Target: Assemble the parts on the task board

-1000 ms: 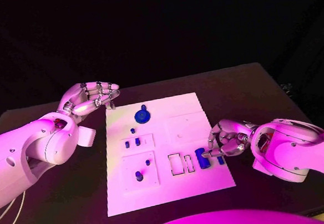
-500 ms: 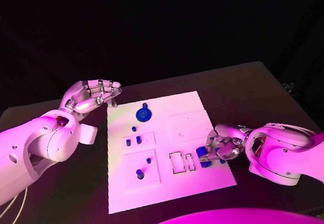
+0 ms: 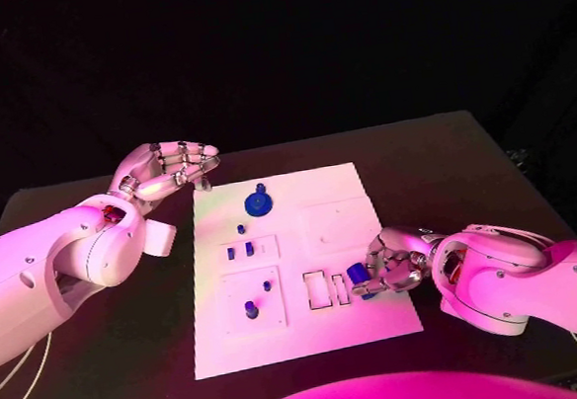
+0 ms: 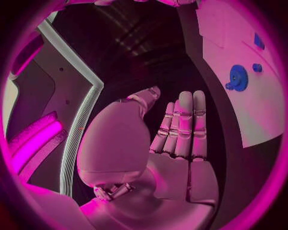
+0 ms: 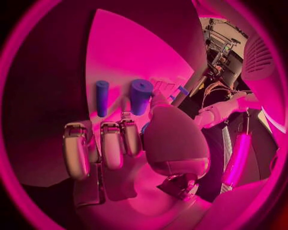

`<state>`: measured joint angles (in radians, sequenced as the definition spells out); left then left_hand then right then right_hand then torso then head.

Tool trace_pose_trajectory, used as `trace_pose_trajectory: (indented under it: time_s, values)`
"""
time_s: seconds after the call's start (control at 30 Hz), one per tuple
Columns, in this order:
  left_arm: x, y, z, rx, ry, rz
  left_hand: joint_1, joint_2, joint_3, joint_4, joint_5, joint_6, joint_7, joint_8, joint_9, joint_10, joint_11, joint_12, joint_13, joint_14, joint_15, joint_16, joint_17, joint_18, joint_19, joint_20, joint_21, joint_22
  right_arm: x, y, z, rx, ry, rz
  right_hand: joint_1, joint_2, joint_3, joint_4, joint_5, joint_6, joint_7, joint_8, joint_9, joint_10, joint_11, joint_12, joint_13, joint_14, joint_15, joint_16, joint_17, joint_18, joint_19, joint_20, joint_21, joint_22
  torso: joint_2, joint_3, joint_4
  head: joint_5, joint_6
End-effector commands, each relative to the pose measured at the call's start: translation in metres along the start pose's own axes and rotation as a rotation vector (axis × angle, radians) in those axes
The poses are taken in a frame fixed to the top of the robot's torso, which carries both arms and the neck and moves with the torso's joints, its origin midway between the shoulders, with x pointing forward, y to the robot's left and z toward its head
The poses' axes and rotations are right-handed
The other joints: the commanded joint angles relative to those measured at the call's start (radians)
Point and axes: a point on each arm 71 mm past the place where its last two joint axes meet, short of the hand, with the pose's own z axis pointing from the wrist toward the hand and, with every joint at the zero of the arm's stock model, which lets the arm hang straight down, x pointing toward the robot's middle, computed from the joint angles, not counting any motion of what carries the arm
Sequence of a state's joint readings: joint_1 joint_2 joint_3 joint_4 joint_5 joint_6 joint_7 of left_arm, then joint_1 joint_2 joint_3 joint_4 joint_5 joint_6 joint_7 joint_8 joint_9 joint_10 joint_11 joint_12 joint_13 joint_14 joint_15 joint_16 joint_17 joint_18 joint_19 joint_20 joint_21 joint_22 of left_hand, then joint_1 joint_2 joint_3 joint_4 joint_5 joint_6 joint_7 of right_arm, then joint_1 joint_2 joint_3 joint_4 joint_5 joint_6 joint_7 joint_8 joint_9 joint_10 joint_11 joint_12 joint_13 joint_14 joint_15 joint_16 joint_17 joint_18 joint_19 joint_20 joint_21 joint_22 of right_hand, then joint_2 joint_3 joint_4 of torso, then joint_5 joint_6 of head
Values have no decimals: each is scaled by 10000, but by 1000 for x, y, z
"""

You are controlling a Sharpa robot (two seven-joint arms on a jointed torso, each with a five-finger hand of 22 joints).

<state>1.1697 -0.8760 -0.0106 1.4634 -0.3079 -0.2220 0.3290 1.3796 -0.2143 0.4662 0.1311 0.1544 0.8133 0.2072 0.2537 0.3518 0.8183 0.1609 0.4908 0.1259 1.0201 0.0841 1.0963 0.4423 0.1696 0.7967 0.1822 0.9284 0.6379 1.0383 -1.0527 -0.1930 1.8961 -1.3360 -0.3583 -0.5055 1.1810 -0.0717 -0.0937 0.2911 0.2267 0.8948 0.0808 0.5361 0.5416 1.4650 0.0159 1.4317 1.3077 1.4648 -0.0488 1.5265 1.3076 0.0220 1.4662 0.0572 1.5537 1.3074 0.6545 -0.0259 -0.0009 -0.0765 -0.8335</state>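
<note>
Where fingers curl, blue cylinder

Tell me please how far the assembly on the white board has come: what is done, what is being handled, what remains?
Looks done: small blue pegs stand in the board's upper left block. In hand: the right hand is at the blue cylinders by the board's right edge; it grips one. Left: the blue gear lies loose at the far end, and two rectangular slots look unfilled. The left hand hovers off the board, holding nothing.
</note>
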Motion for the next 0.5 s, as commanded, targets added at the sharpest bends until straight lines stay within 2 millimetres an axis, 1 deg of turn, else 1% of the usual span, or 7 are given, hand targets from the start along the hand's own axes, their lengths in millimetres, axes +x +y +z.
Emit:
trace_pose_trajectory:
  time_s: [0.03, 0.07, 0.13, 0.2, 0.27, 0.33, 0.5]
  values:
    - [2, -1, 0, 95, 174, -139, -90, 30, -85, 6, -37, -102, 131, 69, 12, -77, -19, 36, 12, -66, 24, 72, -11, 135, 45, 61, -83, -21, 4, -5, 1, 307, 247, -234, 255, 231, -50, -1, 260, 109, -12, 58, -35, 199, -109, -18, 1461, 845, -103, 55, 1552, -197, 1010, -73, 62, 2604, -6, -1, -14, 38, 6]
    - [3, -1, 0, 93, 176, -140, -90, 30, -85, 6, -37, -102, 131, 69, 12, -77, -19, 36, 12, -66, 24, 72, -11, 135, 45, 61, -83, -21, 4, -5, 1, 317, 213, -213, 320, 272, -39, -3, 313, 123, -18, 57, -41, 202, -116, -20, 1462, 846, -108, 57, 1557, -198, 1012, -77, 66, 2605, -5, 3, -12, 39, 8]
    - [3, -1, 0, 85, 178, -141, -90, 30, -85, 6, -37, -102, 131, 69, 12, -77, -19, 36, 12, -66, 24, 72, -11, 135, 45, 61, -83, -21, 3, -5, 1, 306, 97, -144, 694, 496, 107, -26, 544, 177, -50, 40, -80, 238, -147, 17, 1503, 851, -135, 65, 1582, -206, 1025, -100, 107, 2616, -6, 12, -11, 44, 4]
    - [2, -1, 0, 75, 176, -140, -88, 35, -91, 14, -34, -103, 131, 71, 13, -81, -18, 41, 13, -68, 25, 75, -12, 135, 48, 62, -88, -25, 2, -4, 1, 254, -69, -30, 1016, 634, 264, -19, 635, 255, -86, 17, -130, 282, -179, 66, 1555, 858, -161, 78, 1619, -217, 1042, -124, 157, 2630, -8, 11, -14, 47, 5]
    - [2, -1, 0, 64, 173, -138, -85, 43, -94, 20, -32, -103, 131, 72, 14, -84, -18, 45, 13, -69, 25, 78, -12, 136, 50, 62, -92, -28, 1, -3, 0, 196, -220, 114, 1212, 669, 379, -12, 940, 341, -127, -1, -174, 321, -217, 107, 1598, 865, -192, 90, 1653, -220, 1046, -151, 171, 2634, -9, 10, -17, 51, 7]
    - [2, -1, 0, 51, 172, -138, -85, 43, -94, 20, -32, -103, 131, 72, 14, -84, -18, 45, 13, -69, 25, 78, -12, 136, 50, 62, -92, -28, 0, -2, -1, 132, -347, 283, 1314, 681, 462, -9, 1120, 399, -154, -11, -201, 353, -241, 145, 1635, 869, -213, 97, 1672, -220, 1046, -169, 171, 2634, -5, 11, -15, 48, 19]
    - [2, -1, 0, 35, 200, -146, -81, 48, -97, 25, -31, -105, 131, 74, 15, -88, -18, 48, 13, -71, 25, 81, -13, 136, 53, 62, -96, -31, -5, 5, -7, -69, -611, 828, 1398, 701, 575, -3, 1301, 471, -186, -19, -231, 382, -271, 175, 1668, 873, -237, 103, 1692, -220, 1046, -192, 171, 2634, -10, 6, -11, 29, 33]
